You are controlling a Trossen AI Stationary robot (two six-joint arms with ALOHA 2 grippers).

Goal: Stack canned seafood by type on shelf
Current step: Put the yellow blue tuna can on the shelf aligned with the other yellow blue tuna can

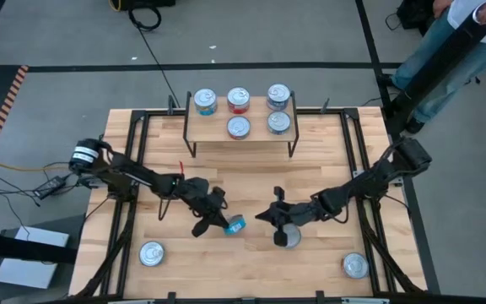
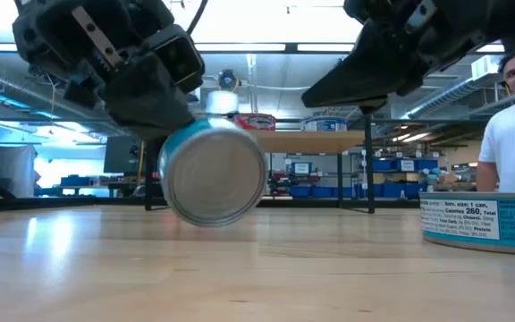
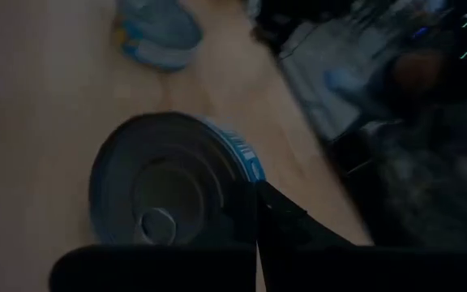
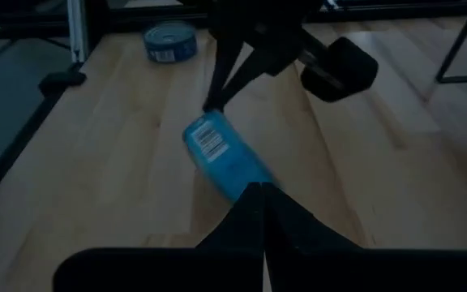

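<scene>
On the desk (image 1: 251, 181), seen from above, two tins sit nearest: one at seven o'clock (image 1: 151, 253), one at five o'clock (image 1: 355, 266). Toward the centre, the left claw (image 1: 218, 221) has its fingers together, tip against a blue-labelled tin (image 1: 236, 225) tipped on its side, which it grips. Just at three o'clock of it, the right claw (image 1: 278, 221) is pinched together, empty, beside another tin (image 1: 289, 238). Farthest, at twelve o'clock, the shelf (image 1: 209, 127) carries five upright tins: three behind, two in front.
</scene>
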